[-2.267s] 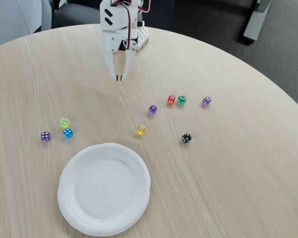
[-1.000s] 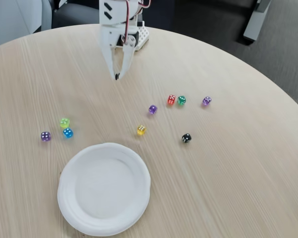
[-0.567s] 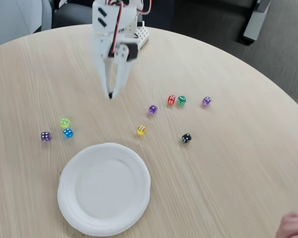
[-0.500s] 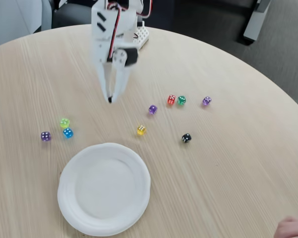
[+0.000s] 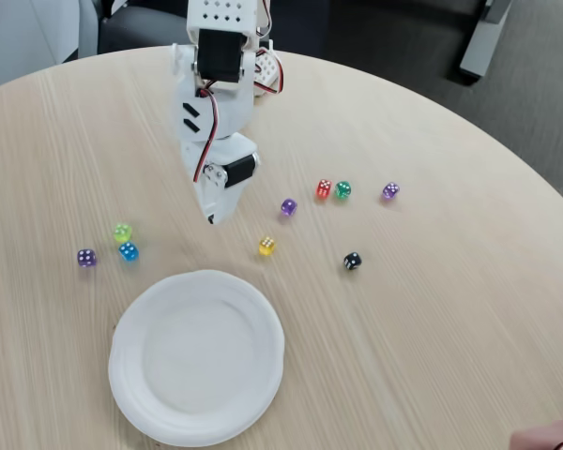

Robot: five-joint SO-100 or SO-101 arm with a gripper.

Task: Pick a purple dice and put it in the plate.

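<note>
Here we see the claw [image 5: 210,219] pointing down over the tabletop [image 5: 432,309], empty, its fingers seemingly together, though from this angle we cannot tell. The purple dice [image 5: 288,206] lies to its right in the picture, near, untouched. The plate [image 5: 196,355] waits below the claw, likely kept close for a short carry.

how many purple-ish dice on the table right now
3. One sits at far left beside the blue die, one near the middle left of the red die, and one farthest right. The arm could hide another.
</note>
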